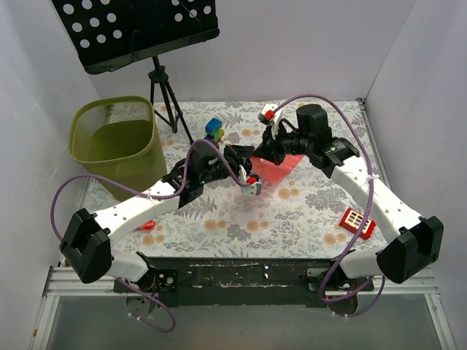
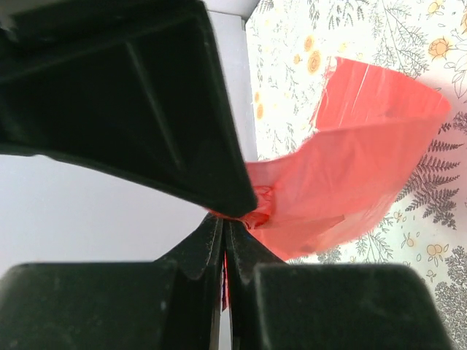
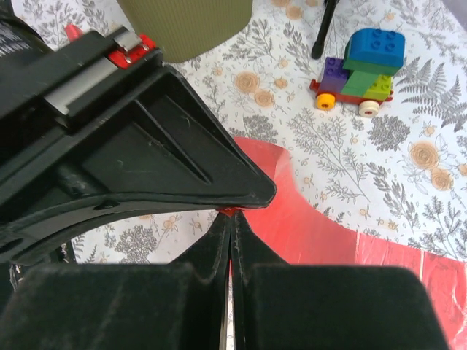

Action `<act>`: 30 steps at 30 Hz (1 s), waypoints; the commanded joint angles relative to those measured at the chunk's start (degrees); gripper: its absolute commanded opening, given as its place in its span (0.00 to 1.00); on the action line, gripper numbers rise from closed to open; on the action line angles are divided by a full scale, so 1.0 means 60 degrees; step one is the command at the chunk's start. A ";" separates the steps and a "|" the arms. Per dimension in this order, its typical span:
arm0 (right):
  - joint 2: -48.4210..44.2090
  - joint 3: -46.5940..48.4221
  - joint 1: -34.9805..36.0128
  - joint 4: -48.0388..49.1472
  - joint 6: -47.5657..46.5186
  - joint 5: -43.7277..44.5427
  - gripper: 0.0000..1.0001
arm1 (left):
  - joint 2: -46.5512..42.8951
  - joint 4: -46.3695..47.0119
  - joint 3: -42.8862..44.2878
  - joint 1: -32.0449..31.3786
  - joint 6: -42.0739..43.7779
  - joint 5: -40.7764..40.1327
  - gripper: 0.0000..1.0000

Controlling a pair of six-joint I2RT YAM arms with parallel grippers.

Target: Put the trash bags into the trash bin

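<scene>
left gripper (image 1: pixel 248 177): i see it near the table's centre. in its wrist view the jaws (image 2: pixel 230 219) are pressed together with a puckered corner of red film pinched between them.
right gripper (image 1: pixel 267 152): it sits just toward 1 o'clock of the left one, reaching in from 3 o'clock. in its wrist view the fingers (image 3: pixel 228 213) are closed tight, with a sliver of red caught at the tips.
trash bag (image 1: pixel 283 169): a thin translucent red sheet held between the two grippers, just toward 1 o'clock of the table's centre. from the left wrist i see it (image 2: pixel 357 182) fan out toward 2 o'clock, creased and lifted off the cloth. from the right wrist i see it (image 3: pixel 306 226) spread flat toward 4 o'clock.
trash bin (image 1: pixel 135 171): an olive mesh basket standing upright at 10 o'clock on the table, well apart from the bag. i make out nothing red inside it. its lower wall (image 3: pixel 190 22) shows at 12 o'clock in the right wrist view.
table (image 1: pixel 292 211): covered with a floral cloth.
toy car (image 1: pixel 214 130): made of coloured bricks, at 12 o'clock, near the left gripper.
red gridded block (image 1: pixel 357 222): at 4 o'clock, beside the right arm.
music stand (image 1: pixel 139 29): black and perforated, on a tripod at 11 o'clock behind the bin.
</scene>
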 commanded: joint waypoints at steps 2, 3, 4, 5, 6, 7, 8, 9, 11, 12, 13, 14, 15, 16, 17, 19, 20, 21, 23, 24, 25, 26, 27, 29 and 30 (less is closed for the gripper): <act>-0.0175 0.0746 0.0077 0.0833 -0.0012 -0.0401 0.01 | -0.0239 -0.0550 -0.0028 -0.0112 0.0027 0.0387 0.00; -0.0146 0.0571 0.0077 0.0818 -0.0130 -0.0197 0.01 | -0.0327 -0.0463 -0.0013 -0.0112 -0.0002 0.0416 0.00; -0.0131 0.0351 0.0077 0.0760 -0.0291 -0.0064 0.01 | -0.0430 -0.0404 0.0059 -0.0112 -0.0017 0.0445 0.00; -0.0102 0.0132 0.0077 0.0730 -0.0438 -0.0034 0.01 | -0.0503 -0.0331 0.0118 -0.0112 -0.0017 0.0489 0.00; -0.0073 -0.0088 0.0077 0.0715 -0.0555 0.0039 0.01 | -0.0562 -0.0257 0.0191 -0.0112 0.0012 0.0519 0.00; -0.0058 -0.0308 0.0077 0.0715 -0.0585 0.0069 0.01 | -0.0592 -0.0170 0.0250 -0.0112 0.0027 0.0563 0.00; -0.0044 -0.0484 0.0077 0.0715 -0.0586 0.0069 0.01 | -0.0606 -0.0111 0.0309 -0.0126 0.0027 0.0606 0.00; -0.0043 -0.0587 0.0077 0.0715 -0.0557 0.0011 0.01 | -0.0578 -0.0067 0.0396 -0.0112 0.0012 0.0650 0.00; -0.0058 -0.0530 0.0106 0.0759 -0.0338 -0.0135 0.01 | -0.0490 -0.0008 0.0485 -0.0126 -0.0002 0.0622 0.00; -0.0073 -0.0443 0.0121 0.0788 -0.0264 -0.0194 0.01 | -0.0388 0.0021 0.0485 -0.0126 -0.0003 0.0578 0.00; -0.0073 -0.0311 0.0150 0.0818 -0.0191 -0.0238 0.01 | -0.0329 0.0065 0.0456 -0.0126 -0.0032 0.0534 0.00; -0.0073 -0.0179 0.0164 0.0847 -0.0060 -0.0355 0.01 | -0.0256 0.0095 0.0383 -0.0126 -0.0061 0.0490 0.00; -0.0087 0.0010 0.0165 0.0862 0.0029 -0.0428 0.01 | -0.0182 0.0124 0.0281 -0.0126 -0.0076 0.0461 0.00; -0.0087 0.0201 0.0150 0.0876 0.0102 -0.0444 0.01 | -0.0167 0.0124 0.0178 -0.0126 -0.0105 0.0460 0.00; -0.0058 0.0420 0.0164 0.0920 0.0161 -0.0415 0.01 | -0.0196 0.0095 0.0032 -0.0126 -0.0134 0.0460 0.00; 0.0044 0.0831 0.0092 0.0993 0.0219 -0.0313 0.01 | -0.0298 -0.0124 -0.0173 -0.0141 -0.0178 0.0475 0.00; 0.0146 0.1036 0.0019 0.1052 0.0249 -0.0268 0.01 | -0.0386 -0.0270 -0.0247 -0.0141 -0.0193 0.0475 0.00; 0.0321 0.1168 -0.0098 0.1067 0.0278 -0.0152 0.01 | -0.0474 -0.0387 -0.0276 -0.0141 -0.0251 0.0475 0.00; 0.0556 0.1315 -0.0405 0.1111 0.0192 0.0053 0.01 | -0.0650 -0.0578 -0.0262 -0.0141 -0.0281 0.0461 0.00; 0.0688 0.1359 -0.0508 0.1053 0.0060 0.0098 0.01 | -0.0737 -0.0666 -0.0248 -0.0127 -0.0252 0.0431 0.00; 0.0790 0.1403 -0.0553 0.0994 -0.0086 0.0142 0.01 | -0.0796 -0.0754 -0.0204 -0.0141 -0.0208 0.0402 0.00; 0.0893 0.1418 -0.0568 0.0936 -0.0175 0.0142 0.01 | -0.0840 -0.0813 -0.0203 -0.0141 -0.0164 0.0373 0.00; 0.0923 0.1433 -0.0568 0.0877 -0.0190 0.0055 0.01 | -0.0855 -0.0842 -0.0160 -0.0127 -0.0120 0.0344 0.00; 0.0967 0.1317 -0.0408 0.0905 0.0188 -0.0296 0.01 | -0.0797 -0.0726 -0.0174 -0.0126 0.0012 0.0168 0.00; 0.0866 0.1214 -0.0204 0.0935 0.0321 -0.0326 0.01 | -0.0724 -0.0653 -0.0160 -0.0126 -0.0002 0.0022 0.00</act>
